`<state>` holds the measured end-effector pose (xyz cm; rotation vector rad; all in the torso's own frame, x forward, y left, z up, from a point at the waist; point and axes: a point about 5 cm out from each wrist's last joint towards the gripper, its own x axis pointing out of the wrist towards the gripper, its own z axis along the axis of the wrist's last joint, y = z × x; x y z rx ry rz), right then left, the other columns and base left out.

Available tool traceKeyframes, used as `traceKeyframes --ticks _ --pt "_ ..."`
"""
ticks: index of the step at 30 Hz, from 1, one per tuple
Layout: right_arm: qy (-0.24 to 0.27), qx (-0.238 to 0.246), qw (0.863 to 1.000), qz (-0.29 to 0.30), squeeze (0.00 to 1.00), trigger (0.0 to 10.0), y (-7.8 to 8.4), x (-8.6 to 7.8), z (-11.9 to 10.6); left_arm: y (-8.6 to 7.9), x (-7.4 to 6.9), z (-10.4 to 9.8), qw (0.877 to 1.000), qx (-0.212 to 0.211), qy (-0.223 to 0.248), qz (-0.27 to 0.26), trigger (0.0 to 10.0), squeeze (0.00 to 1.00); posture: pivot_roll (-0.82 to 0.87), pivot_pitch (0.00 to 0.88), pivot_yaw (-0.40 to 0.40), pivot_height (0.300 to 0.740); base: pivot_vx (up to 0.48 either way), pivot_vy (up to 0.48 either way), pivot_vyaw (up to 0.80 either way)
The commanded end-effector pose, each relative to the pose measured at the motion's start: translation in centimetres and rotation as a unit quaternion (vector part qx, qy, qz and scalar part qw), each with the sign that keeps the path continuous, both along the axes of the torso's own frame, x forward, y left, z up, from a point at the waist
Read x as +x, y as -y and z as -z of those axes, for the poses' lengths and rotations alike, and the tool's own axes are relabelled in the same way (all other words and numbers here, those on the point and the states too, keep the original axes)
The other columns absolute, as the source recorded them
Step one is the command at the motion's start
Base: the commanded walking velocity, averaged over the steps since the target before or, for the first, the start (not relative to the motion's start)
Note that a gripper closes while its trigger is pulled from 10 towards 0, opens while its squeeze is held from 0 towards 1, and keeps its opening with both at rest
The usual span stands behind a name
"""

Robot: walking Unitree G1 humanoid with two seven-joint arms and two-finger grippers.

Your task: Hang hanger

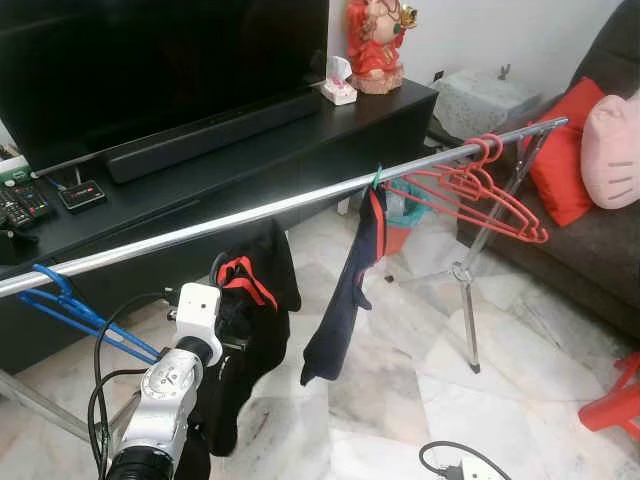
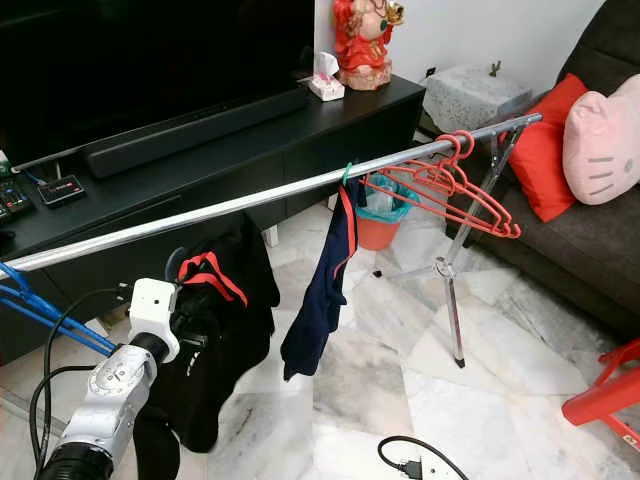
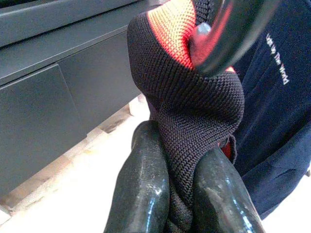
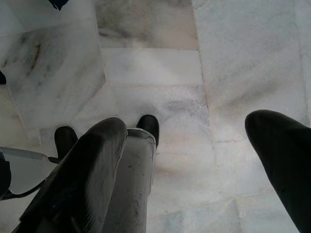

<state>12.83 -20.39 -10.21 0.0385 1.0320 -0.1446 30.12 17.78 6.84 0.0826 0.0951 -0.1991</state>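
Blue hangers (image 1: 70,310): these are being carried on the rail's left end, just left of the raised arm.
Left gripper (image 3: 180,194): it is being held up below the rail, with both fingers (image 3: 141,194) pressed together on a fold of the black-and-red garment (image 1: 250,310); in the left wrist view the mesh cloth is being squeezed between them.
Hanger hook (image 3: 223,34): a dark curved hook is being seen just above the gripped fold, poking out of the red-trimmed collar; the hanger's body is hidden inside the cloth.
Rail (image 1: 280,208): its long axis is being run from low left to high right, across and above the left gripper, so the hook is judged to need lifting up and over it.
Key relation: the hook is lying above the gripper and beneath the rail; the bare stretch between the blue hangers and the navy garment (image 1: 345,300) is judged nearest.
Red hangers (image 1: 480,185): these are being kept near the rail's right end.
Right gripper (image 4: 194,160): it is being held idle over the marble floor (image 4: 155,68), fingers spread wide with nothing between them.
Nearer arm: the left.
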Motion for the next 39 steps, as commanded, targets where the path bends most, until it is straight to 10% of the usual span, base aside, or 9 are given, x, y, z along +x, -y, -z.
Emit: traceKeyframes --ticks 1,39 --pt "-0.001 -0.002 1.0 0.002 0.0 10.0 0.14 -0.17 0.03 0.28 0.27 -0.95 1.0 0.0 0.021 0.007 10.0 0.0 0.13 0.0 -0.021 0.74 0.0 0.0 0.0" --pt "0.001 -0.001 1.0 0.001 0.0 10.0 0.2 -0.21 0.01 0.8 0.07 -1.38 0.999 0.0 0.032 0.025 10.0 0.0 0.12 0.0 -0.023 0.74 0.186 0.0 0.0"
